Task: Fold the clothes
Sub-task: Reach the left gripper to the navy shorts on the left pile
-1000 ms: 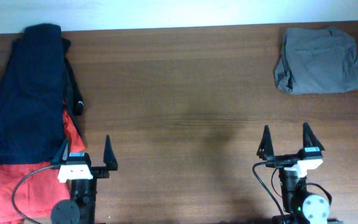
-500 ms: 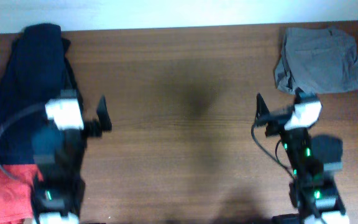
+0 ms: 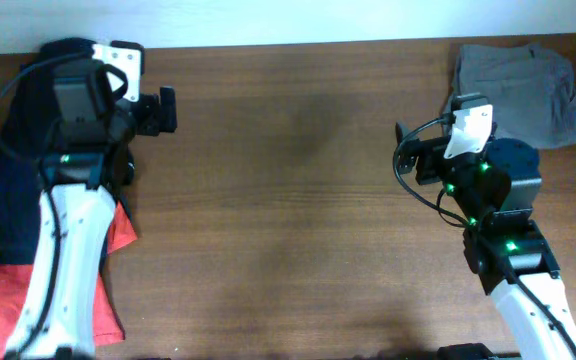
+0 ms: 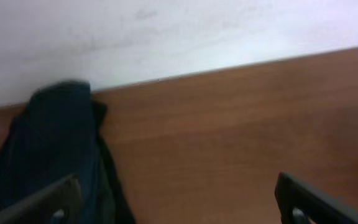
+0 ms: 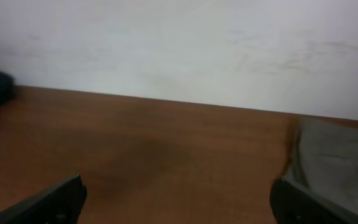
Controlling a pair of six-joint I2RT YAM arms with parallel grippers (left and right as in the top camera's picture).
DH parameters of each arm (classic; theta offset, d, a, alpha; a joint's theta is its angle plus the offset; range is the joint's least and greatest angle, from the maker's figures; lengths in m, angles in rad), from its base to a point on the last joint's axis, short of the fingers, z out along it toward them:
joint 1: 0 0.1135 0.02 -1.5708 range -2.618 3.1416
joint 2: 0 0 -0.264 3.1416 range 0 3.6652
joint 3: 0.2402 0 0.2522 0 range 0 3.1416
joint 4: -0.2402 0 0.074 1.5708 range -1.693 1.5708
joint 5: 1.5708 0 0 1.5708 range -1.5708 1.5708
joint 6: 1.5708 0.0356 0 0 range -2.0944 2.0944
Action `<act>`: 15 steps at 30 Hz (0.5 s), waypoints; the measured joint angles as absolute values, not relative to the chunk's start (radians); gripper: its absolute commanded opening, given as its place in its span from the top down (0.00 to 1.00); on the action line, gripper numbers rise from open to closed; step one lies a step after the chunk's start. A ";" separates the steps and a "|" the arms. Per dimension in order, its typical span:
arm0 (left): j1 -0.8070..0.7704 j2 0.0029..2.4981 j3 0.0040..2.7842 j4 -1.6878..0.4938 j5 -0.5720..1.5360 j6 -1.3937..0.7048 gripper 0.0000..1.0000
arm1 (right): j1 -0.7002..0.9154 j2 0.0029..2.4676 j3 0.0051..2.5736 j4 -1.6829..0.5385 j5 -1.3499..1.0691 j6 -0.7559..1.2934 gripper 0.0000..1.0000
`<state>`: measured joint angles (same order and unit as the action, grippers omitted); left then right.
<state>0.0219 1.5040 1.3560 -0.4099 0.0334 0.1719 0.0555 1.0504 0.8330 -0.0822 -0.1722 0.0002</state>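
The clothes lie in two places. A large dark navy garment [image 3: 13, 190] [image 4: 48, 143] is heaped at the table's left edge over a red T-shirt [image 3: 116, 232]. A folded grey garment [image 3: 528, 95] [image 5: 344, 165] sits at the far right. My left gripper [image 3: 140, 108] [image 4: 179, 208] is raised beside the navy pile's far end, open, with nothing between its fingers. My right gripper [image 3: 446, 150] [image 5: 179, 205] hovers just left of the grey garment, also open and empty. Both point toward the far wall.
The brown wooden table [image 3: 288, 200] ends at a white wall [image 4: 179, 37] along the far edge. In the overhead view the left arm covers part of the navy and red clothes.
Both arms have risen from the near edge and swung toward the far side, the left to the navy pile's top, the right up to the grey garment. Jaws stayed open.
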 measured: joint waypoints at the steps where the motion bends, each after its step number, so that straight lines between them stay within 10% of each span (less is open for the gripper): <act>1: 0.025 1.529 1.356 -0.370 0.031 0.187 0.01 | 0.056 1.054 0.833 -0.083 -0.180 0.001 0.01; 15: 0.196 1.978 1.645 -0.246 -0.065 0.240 0.02 | 0.056 1.161 0.834 -0.068 -0.213 0.000 0.01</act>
